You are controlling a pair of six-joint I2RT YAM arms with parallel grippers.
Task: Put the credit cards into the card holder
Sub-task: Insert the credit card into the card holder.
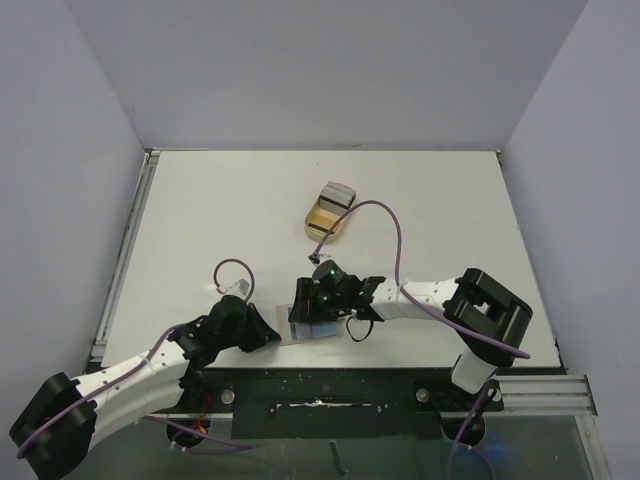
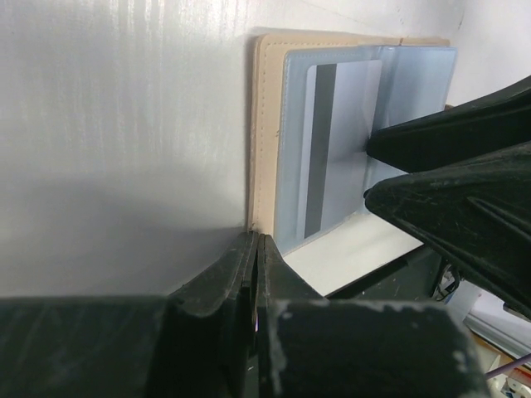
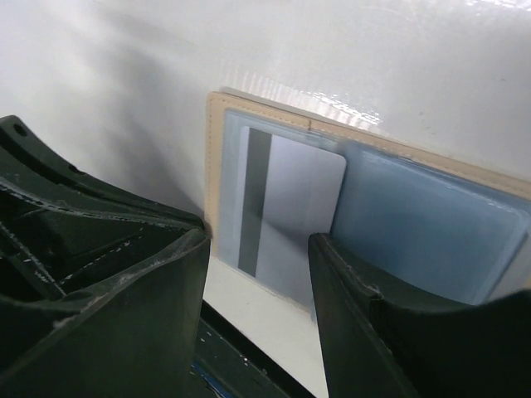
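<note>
The card holder (image 1: 312, 329) lies open and flat at the table's front edge, tan rim around clear bluish sleeves (image 2: 265, 124) (image 3: 217, 157). A grey-white credit card with a dark stripe (image 2: 344, 141) (image 3: 294, 195) sits in its left sleeve. My right gripper (image 1: 316, 303) (image 3: 259, 240) is open, low over the holder, its fingers astride that card's near end; one fingertip (image 2: 431, 137) touches the card. My left gripper (image 1: 270, 336) (image 2: 257, 243) is shut at the holder's near left corner and seems to pinch its edge. More cards, grey-white and gold, lie in a tray (image 1: 328, 212).
The tan rounded tray stands at mid-table, behind the right gripper. The table's front edge and a dark metal rail (image 1: 330, 385) run just below the holder. Purple cables loop over both arms. Grey walls enclose the table.
</note>
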